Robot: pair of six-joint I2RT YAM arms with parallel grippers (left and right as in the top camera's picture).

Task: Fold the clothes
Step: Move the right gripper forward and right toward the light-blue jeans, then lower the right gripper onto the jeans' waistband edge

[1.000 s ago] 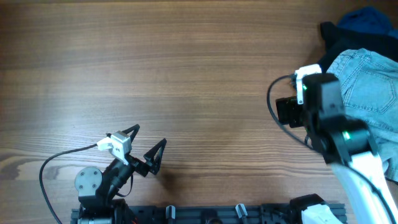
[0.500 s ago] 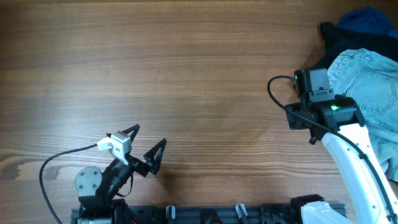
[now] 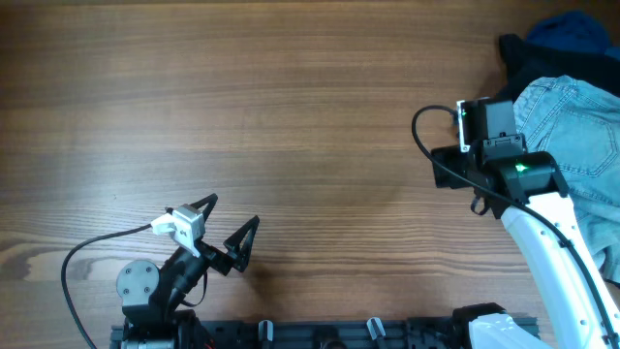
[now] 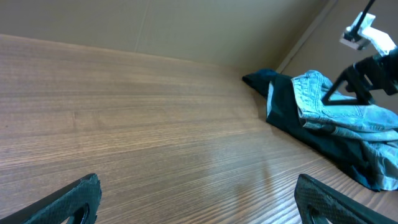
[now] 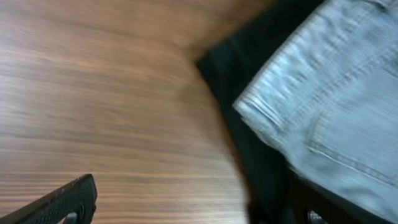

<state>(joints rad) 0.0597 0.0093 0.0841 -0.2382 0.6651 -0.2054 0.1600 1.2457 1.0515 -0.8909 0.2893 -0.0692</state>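
The clothes, a light-blue denim garment, lie bunched at the table's right edge on top of a black garment. In the right wrist view the denim shows a stitched hem, with the black cloth sticking out under it. My right gripper is open; one finger hangs over bare wood and the other over the black cloth, holding nothing. My right arm stands at the pile's left edge. My left gripper is open and empty near the front left, far from the pile.
A dark blue cloth lies at the far right corner behind the pile. The wooden table stretches left of the clothes. A black cable loops beside the left arm's base.
My right wrist has turned and shifted slightly left and back along the pile's left edge. The left arm has not moved and both grippers stay open.
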